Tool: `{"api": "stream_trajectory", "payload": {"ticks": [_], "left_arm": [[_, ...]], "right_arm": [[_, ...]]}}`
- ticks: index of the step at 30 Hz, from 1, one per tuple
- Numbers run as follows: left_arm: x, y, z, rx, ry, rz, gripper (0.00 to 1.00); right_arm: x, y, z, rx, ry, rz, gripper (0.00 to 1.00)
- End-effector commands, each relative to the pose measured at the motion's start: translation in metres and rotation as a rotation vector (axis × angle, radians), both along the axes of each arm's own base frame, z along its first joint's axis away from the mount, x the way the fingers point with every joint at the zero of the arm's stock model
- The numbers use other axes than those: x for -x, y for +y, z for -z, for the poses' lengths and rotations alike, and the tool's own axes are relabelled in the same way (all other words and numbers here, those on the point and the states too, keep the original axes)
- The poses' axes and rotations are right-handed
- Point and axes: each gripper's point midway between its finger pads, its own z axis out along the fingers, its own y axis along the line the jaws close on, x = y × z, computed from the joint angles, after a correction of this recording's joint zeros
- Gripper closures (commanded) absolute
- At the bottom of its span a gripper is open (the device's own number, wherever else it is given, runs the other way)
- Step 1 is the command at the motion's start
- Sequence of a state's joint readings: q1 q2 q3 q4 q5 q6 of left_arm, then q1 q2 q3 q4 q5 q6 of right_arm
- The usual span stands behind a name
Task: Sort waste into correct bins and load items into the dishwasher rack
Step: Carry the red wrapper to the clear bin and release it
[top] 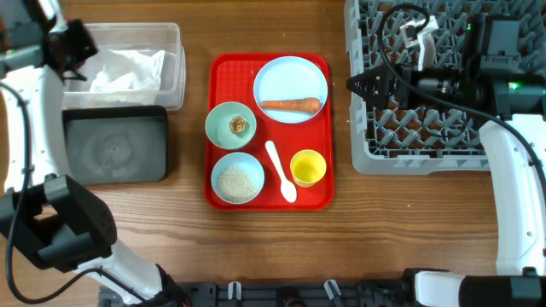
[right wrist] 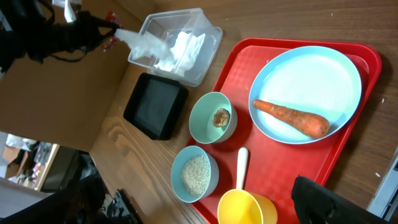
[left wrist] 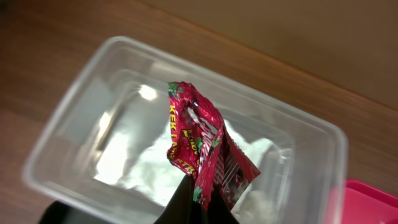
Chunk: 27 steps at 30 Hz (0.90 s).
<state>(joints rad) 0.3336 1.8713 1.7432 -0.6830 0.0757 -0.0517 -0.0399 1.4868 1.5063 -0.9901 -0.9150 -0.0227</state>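
pinched between the dark fingers of the left gripper, the wrapper hung crumpled, its red print facing the wrist camera. the jaws were closed on its lower edge. it was held above the tub, over the inside, not touching the bottom. the napkin lay in the tub, towards the end nearest the red tray. the black tray sat just beside the tub, on its near long side.

on the red tray, the plate held the carrot, which lay across its near half. the green bowl held the lump. the blue bowl held the rice. the spoon lay flat between the blue bowl and the cup, bowl end nearer the table's front edge. the cup stood upright.

the rack stood to the right of the red tray, close by. the right gripper hung at the rack's left edge, pointing at the plate; its jaws were apart.
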Motion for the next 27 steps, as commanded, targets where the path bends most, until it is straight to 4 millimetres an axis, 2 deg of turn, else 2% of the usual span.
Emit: {"api": "stream_trajectory", "payload": {"ticks": [1,3,4,5,6,7,8,15,18,22,27], "left_arm": [[0.007,0.019,0.034,0.036,0.076,-0.045,0.96],[0.008,0.021,0.051,0.05,0.113,-0.049,0.96],[0.007,0.021,0.059,0.056,0.129,-0.049,0.88],[0.006,0.019,0.066,0.065,0.141,-0.043,0.71],[0.005,0.017,0.071,0.073,0.149,-0.036,0.47],[0.002,0.013,0.075,0.084,0.151,-0.023,0.19],[0.0,0.01,0.076,0.089,0.149,-0.015,0.0],[-0.011,-0.007,0.065,0.076,0.11,0.026,0.0],[-0.012,-0.02,0.052,0.069,0.092,0.05,0.0],[-0.007,-0.052,0.014,0.05,0.042,0.108,0.0],[0.012,-0.101,-0.024,0.049,0.02,0.199,0.0]], "right_arm": [[-0.004,0.0,-0.005,-0.004,-0.008,0.011,0.0],[-0.004,0.0,-0.006,-0.007,-0.008,0.014,0.0],[-0.005,0.0,-0.006,-0.007,-0.01,0.014,0.0],[-0.005,0.0,-0.006,-0.007,-0.01,0.014,0.0],[-0.005,0.0,-0.006,-0.007,-0.01,0.014,0.0],[-0.005,0.0,-0.006,-0.007,-0.01,0.014,0.0],[-0.005,0.0,-0.006,-0.007,-0.009,0.014,0.0],[-0.005,0.0,-0.006,-0.007,-0.01,0.014,0.0],[-0.005,0.0,-0.007,-0.006,-0.014,0.014,0.0],[-0.008,0.0,-0.008,-0.005,-0.032,0.014,0.0],[-0.008,-0.001,-0.008,-0.003,-0.035,0.013,0.0]]}}
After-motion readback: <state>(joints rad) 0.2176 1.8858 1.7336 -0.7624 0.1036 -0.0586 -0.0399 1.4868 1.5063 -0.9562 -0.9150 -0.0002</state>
